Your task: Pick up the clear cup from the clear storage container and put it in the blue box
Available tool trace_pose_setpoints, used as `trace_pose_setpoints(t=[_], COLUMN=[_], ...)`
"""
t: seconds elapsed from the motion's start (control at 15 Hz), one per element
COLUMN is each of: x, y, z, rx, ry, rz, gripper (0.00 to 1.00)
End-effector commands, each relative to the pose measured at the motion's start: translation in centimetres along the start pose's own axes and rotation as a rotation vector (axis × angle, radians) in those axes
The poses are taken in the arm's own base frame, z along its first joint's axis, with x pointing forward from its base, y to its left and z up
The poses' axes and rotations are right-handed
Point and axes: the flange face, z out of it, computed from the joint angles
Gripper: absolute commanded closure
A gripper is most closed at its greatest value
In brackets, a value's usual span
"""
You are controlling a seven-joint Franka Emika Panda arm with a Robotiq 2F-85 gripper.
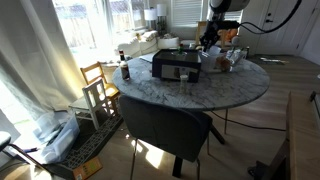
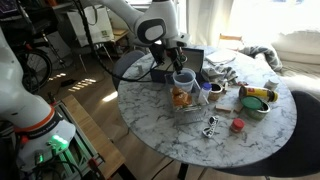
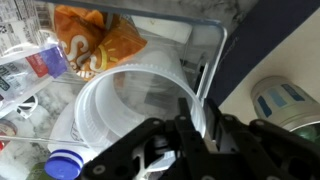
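My gripper [image 3: 200, 122] is closing on the rim of the clear cup [image 3: 130, 100], one finger inside the wall and one outside. In an exterior view the cup [image 2: 183, 80] is below the gripper [image 2: 176, 68] at the clear storage container [image 2: 186, 104], which holds orange snack bags [image 3: 95, 40]. I cannot tell whether the cup's base touches the container. The blue box [image 2: 192, 58] lies just behind the container, very dark and low. It also shows in an exterior view [image 1: 177, 66], left of the gripper [image 1: 208, 42], and in the wrist view [image 3: 270, 40] at the upper right.
The round marble table [image 2: 200, 140] carries a green-rimmed bowl [image 2: 255, 103], a red cap [image 2: 237, 125] and small packets. A dark bottle [image 1: 124, 70] stands at the table's edge. A dark chair [image 1: 165, 125] and a wooden chair [image 1: 100, 85] stand beside the table.
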Motion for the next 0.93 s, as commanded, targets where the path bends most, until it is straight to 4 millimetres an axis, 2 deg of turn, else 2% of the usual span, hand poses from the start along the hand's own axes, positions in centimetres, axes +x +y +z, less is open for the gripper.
trace_pose_setpoints(t=[0.0, 0.4, 0.87], x=[0.0, -0.3, -1.4], y=[0.7, 2.4, 3.2], z=[-0.8, -4.8, -12.2], rx=[-0.027, -0.069, -0.01], ry=[-0.006, 0.028, 0.118], rz=[-0.012, -0.036, -0.042], gripper=[1.0, 0.99, 0.99])
